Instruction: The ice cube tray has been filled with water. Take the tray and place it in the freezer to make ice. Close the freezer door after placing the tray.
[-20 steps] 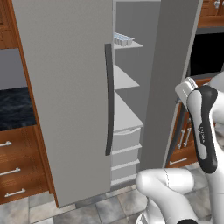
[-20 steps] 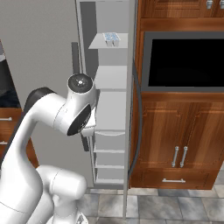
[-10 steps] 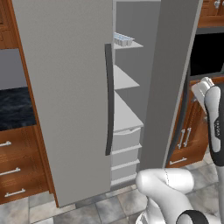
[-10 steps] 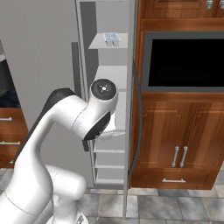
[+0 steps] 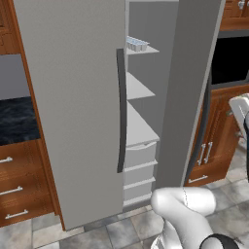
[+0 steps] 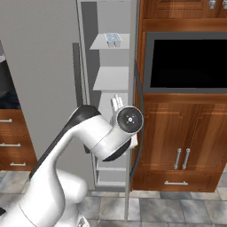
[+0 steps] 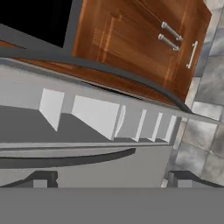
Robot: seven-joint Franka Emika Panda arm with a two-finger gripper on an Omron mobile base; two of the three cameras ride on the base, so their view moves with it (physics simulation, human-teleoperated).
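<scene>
Gripper (image 7: 109,180) of the white arm, jaws spread wide and holding nothing, hangs just outside the tall light-grey two-door freezer (image 5: 73,112), its two dark fingertips (image 7: 43,178) showing at the bottom of the hand view. Beyond them, the freezer's right door (image 5: 192,87) stands open, edged by its long dark handle (image 7: 113,70). Inside, white shelves (image 6: 113,79) step upward. On the top shelf rests the narrow white ice cube tray (image 5: 136,44) with pale-blue compartments. Right of the freezer sit brown wooden cabinets (image 6: 186,142) below a black oven (image 6: 188,64).
</scene>
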